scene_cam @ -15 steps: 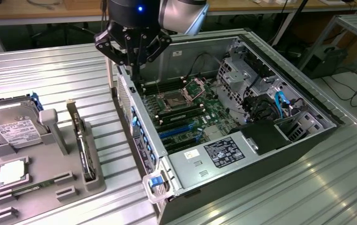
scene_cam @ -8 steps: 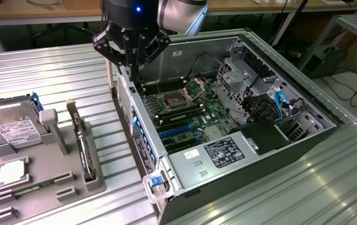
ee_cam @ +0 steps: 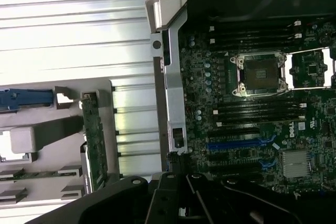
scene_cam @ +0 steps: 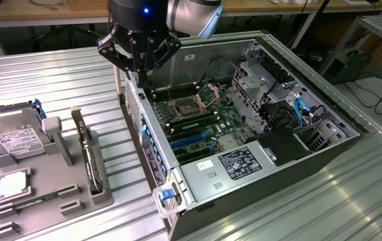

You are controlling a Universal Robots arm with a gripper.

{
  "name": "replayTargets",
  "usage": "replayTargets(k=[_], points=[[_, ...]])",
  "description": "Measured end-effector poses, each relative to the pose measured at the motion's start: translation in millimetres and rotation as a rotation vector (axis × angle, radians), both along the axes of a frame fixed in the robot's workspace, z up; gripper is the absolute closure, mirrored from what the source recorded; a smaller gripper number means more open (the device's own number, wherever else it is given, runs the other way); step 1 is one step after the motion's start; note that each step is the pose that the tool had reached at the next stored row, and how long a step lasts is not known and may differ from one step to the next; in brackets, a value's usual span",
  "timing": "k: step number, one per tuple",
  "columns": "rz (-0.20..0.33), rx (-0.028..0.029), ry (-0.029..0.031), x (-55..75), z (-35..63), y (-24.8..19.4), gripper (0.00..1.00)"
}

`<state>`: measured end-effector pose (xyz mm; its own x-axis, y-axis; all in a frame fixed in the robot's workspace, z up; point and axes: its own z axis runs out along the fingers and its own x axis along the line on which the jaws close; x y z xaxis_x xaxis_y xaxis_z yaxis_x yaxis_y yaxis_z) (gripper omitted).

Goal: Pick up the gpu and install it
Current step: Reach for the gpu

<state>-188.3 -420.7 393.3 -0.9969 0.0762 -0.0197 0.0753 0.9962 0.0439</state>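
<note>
The gpu is a thin dark card standing on edge in a slot of the grey holder, at the exterior view's left. In the wrist view the gpu shows edge-on as a green strip. My gripper hangs above the left wall of the open computer case, well apart from the card and higher than it. Its fingers converge to a point with nothing between them. The blue expansion slots lie on the motherboard inside the case, also seen as blue expansion slots in the wrist view.
A silver hard drive with a white label and a small square chip sit in the same holder. Inside the case are the processor socket, memory slots, a drive cage and blue cables. Everything rests on a ribbed metal table.
</note>
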Motion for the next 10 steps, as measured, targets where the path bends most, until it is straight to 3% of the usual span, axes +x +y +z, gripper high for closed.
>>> replayTargets(k=[10], points=[[0.000,0.0001,-0.0001,-6.6,-0.2,-2.4,0.89]])
